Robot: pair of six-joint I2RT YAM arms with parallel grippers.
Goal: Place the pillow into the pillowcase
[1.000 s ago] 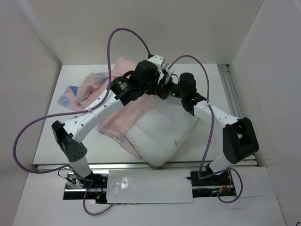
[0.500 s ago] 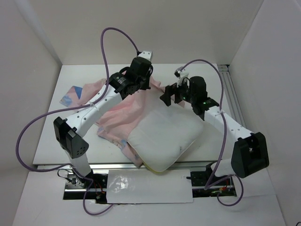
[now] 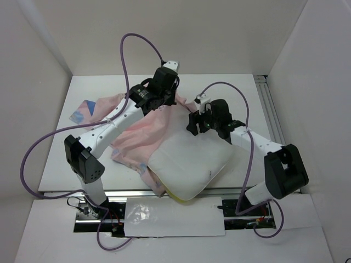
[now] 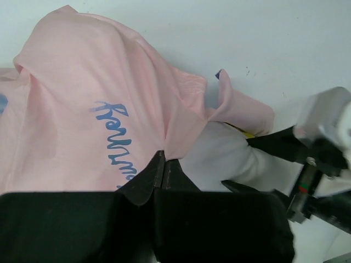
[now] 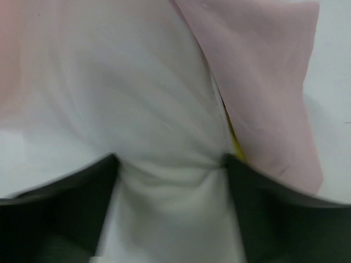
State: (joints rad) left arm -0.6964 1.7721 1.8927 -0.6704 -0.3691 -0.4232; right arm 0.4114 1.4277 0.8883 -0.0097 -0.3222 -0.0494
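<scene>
The white pillow (image 3: 189, 164) lies near the table's front, its far end under the pale pink pillowcase (image 3: 137, 131). My left gripper (image 3: 169, 98) is shut on a fold of the pillowcase at its far edge. In the left wrist view the left gripper (image 4: 163, 161) pinches pink fabric (image 4: 98, 82) with blue lettering, and the pillow (image 4: 230, 156) shows beside it. My right gripper (image 3: 193, 123) is at the pillow's far end. In the right wrist view the right gripper (image 5: 173, 170) is closing around a bunch of pillow (image 5: 137, 98), with the yellow strip (image 5: 237, 147) and pink fabric (image 5: 263, 82) to its right.
A blue printed corner of the pillowcase (image 3: 79, 111) lies at the far left. White walls enclose the table on three sides. A metal rail (image 3: 269, 109) runs along the right edge. Purple cables (image 3: 137, 41) loop above the arms.
My left gripper has drawn the pillowcase back and left. The pillow still lies on the table. My right gripper has come down onto the pillow's far end.
</scene>
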